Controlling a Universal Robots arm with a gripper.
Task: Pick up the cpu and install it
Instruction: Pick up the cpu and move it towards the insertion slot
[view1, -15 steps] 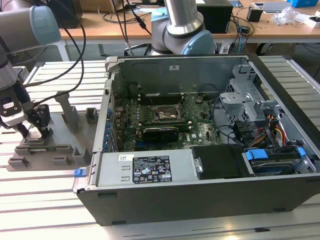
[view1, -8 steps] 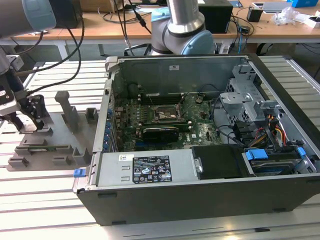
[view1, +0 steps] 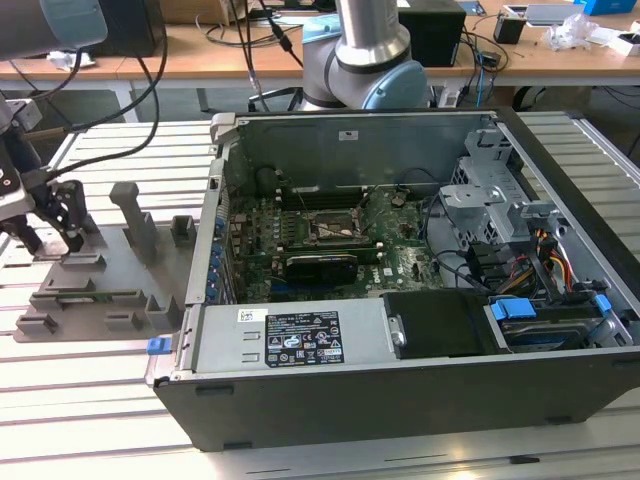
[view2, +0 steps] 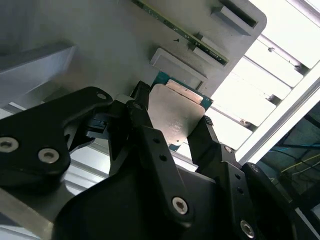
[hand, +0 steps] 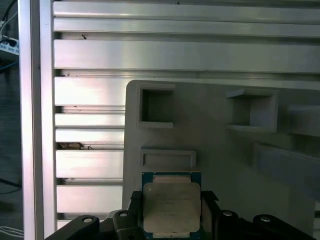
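The cpu (hand: 171, 206) is a small square chip with a pale silver top and a green rim. It sits between the black fingers of my gripper (hand: 170, 199) over the grey holder plate (hand: 220, 155). In the second wrist view the fingers (view2: 146, 120) press against two opposite edges of the cpu (view2: 176, 111). In the exterior view my gripper (view1: 52, 240) hangs low over the grey holder plate (view1: 110, 275) at the exterior view's left, well away from the open computer case (view1: 400, 260). The dark socket frame (view1: 335, 228) lies on the motherboard inside the case.
The holder plate carries raised blocks and slots (view1: 135, 215). The case wall (view1: 215, 220) stands between the plate and the motherboard. Drive cages and cables (view1: 500, 220) fill the case's right side. The arm's base (view1: 365, 60) stands behind the case on a ribbed aluminium table (view1: 90, 400).
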